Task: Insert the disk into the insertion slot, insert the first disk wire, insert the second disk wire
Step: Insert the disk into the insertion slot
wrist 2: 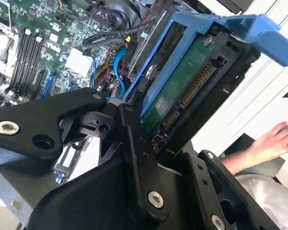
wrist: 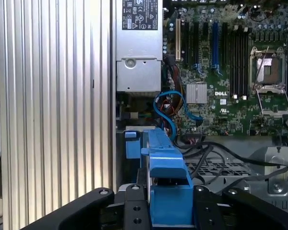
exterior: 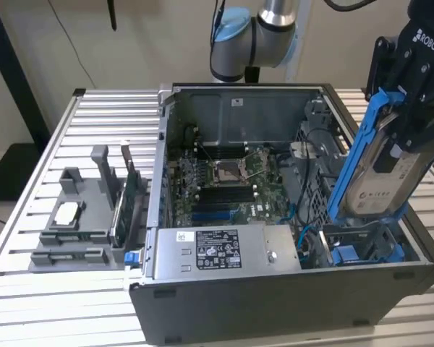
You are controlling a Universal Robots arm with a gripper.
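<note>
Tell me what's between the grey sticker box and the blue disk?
Curled blue wires lie between the power-supply box and the disk, clearest in the first wrist view.

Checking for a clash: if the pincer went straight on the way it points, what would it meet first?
Probably the insertion slot, reached first by the disk that the pincer holds; depth is unclear.

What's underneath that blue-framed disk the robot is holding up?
Below the disk, tilted in the gripper, lies the insertion slot: a grey bay with blue rails, with blue cables beside it. Part of the bay is hidden behind the disk's lower end.
</note>
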